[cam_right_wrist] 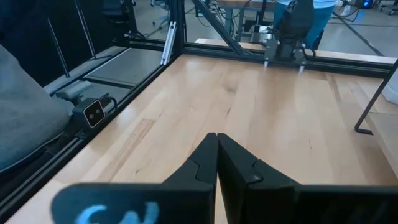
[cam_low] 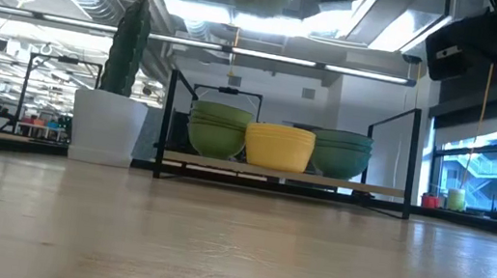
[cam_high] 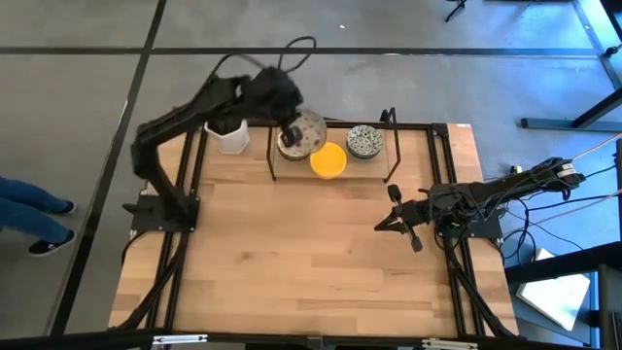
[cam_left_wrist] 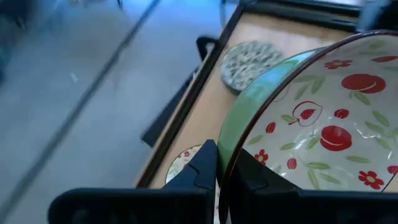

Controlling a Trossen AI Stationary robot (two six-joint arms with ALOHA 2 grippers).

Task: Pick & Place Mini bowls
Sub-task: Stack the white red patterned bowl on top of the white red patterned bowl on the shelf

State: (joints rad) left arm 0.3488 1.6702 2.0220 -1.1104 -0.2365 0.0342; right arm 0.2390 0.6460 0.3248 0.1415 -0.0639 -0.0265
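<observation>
Pinching the rim of a red-speckled mini bowl [cam_left_wrist: 323, 118], the left claw [cam_high: 289, 134] hangs above the back of the worktop [cam_high: 311, 243], high above a thin black wire rack [cam_high: 392, 146]. Its fingers [cam_left_wrist: 202, 168] close on the bowl's green outer wall and red-lined edge, and the bowl stands tilted in the grip, its strawberry-and-leaf inside facing the wrist camera. Directly below the claw sits another red-speckled bowl [cam_left_wrist: 183, 163], only an edge of it showing. Just beside it, toward the right arm, rests the yellow mini bowl [cam_high: 328, 160], and beyond that the dark blue-green patterned bowl [cam_high: 364, 142]. From table height, three stacks stand side by side in the rack: green-sided bowls [cam_low: 218, 128], yellow ones [cam_low: 278, 147], and teal-sided ones [cam_low: 342, 153]. On the other side of the left claw, outside the rack, stands a white cactus pot [cam_low: 107, 127].

The right claw [cam_high: 396, 222] waits well apart from the bowls, near the worktop's right edge, its fingers [cam_right_wrist: 205, 163] pressed together on nothing.

A person's legs [cam_high: 29, 209] show on the floor beyond the left arm.
</observation>
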